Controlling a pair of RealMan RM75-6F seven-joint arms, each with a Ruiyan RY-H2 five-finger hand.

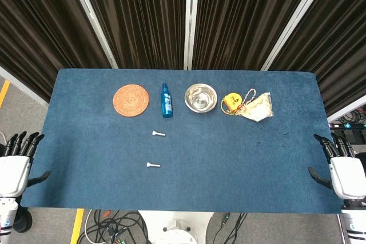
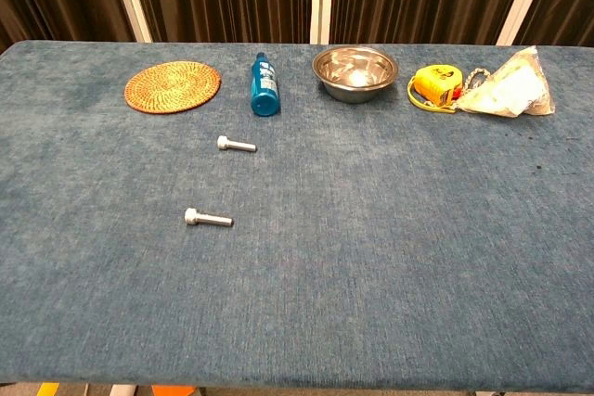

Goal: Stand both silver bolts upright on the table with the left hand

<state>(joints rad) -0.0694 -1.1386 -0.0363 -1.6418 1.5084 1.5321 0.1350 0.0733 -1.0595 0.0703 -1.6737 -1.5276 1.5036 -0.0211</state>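
Two silver bolts lie flat on the blue table. The far bolt (image 1: 158,134) (image 2: 236,145) rests with its head to the left, below the blue bottle. Closer to the front edge lies the near bolt (image 1: 152,165) (image 2: 207,219), head also to the left. My left hand (image 1: 16,164) hangs off the table's left edge, fingers apart and holding nothing, well away from both bolts. Off the right edge is my right hand (image 1: 341,167), fingers spread and holding nothing. Neither hand shows in the chest view.
Along the back stand a woven round mat (image 1: 131,100), a blue bottle (image 1: 166,100), a steel bowl (image 1: 201,98), a yellow tape measure (image 1: 231,103) and a crumpled plastic bag (image 1: 258,107). The blue table (image 1: 229,164) spans the view.
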